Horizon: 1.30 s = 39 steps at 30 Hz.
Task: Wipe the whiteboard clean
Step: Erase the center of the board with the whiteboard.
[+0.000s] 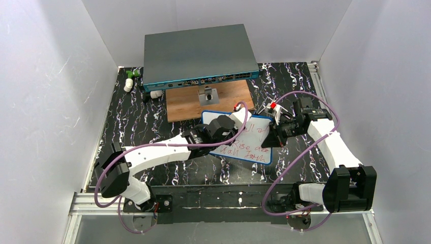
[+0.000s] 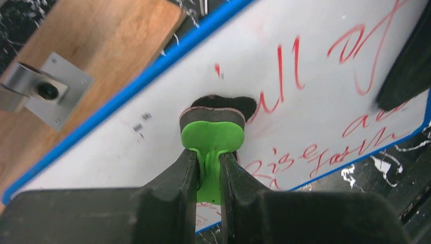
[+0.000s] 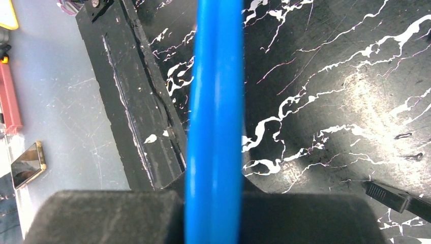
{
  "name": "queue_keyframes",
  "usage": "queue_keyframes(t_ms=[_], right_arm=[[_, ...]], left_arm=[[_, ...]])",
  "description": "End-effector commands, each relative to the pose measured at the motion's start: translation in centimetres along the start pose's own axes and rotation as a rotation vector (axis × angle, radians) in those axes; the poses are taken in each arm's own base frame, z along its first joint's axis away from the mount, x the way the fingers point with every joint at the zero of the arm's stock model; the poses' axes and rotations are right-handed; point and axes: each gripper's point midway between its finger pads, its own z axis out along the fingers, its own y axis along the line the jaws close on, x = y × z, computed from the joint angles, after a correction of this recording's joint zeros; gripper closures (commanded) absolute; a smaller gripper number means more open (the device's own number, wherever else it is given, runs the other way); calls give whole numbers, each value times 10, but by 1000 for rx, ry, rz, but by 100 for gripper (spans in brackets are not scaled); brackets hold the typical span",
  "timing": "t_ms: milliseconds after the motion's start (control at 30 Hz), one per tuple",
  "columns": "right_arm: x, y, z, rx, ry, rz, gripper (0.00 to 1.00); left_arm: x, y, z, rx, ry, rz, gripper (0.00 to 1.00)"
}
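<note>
White walls point(image 1: 51, 101) close in a black, white-veined counter point(image 1: 137, 122). The whiteboard point(image 1: 251, 145), red script across it, sits mid-counter. A wooden board point(image 1: 183, 104) lies just beside it at 12 o'clock, with a grey switch box point(image 1: 195, 53) beyond. The left jaws pinch a green eraser point(image 2: 212, 137) pressed on the white face. The right jaws are clamped on the blue frame point(image 3: 213, 101) at 3 o'clock.

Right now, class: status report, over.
Left gripper shut on green eraser, on whiteboard. Right gripper shut on its frame. Red writing mostly unwiped; right fingers cover some.
</note>
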Motion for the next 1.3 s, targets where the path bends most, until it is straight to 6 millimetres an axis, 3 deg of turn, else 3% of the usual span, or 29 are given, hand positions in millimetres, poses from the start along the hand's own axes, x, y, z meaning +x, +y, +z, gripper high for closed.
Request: queue_keyframes(t_ms=[0,100,333,467,767,900,1100,1267], right_arm=[[1,31,2,-114,3,-37,99],[1,31,2,-113,3,-37,99],[1,30,2,-114,3,-36,99],[1,31,2,-113,3,-36,99],[0,31,2,-113,2,-38,99],[1,32,2,-113,1,-39,99],[0,32,1,-114,0,-39,99],[0,32,2,-113,1,-38,99]], left_arm=[[58,-4,2,-6,121,-27,100],[78,-12,-1,1,157,-25,100],[78,-19,1,6,140,-32,100],[54,-19,6,4,100,-18,100],[-33,-11,17,-27,-37,51,100],[-58,0,17,-46,-60,62,100],[-76,18,13,-89,-85,45,100],[-58,28,9,-106,-48,17,100]])
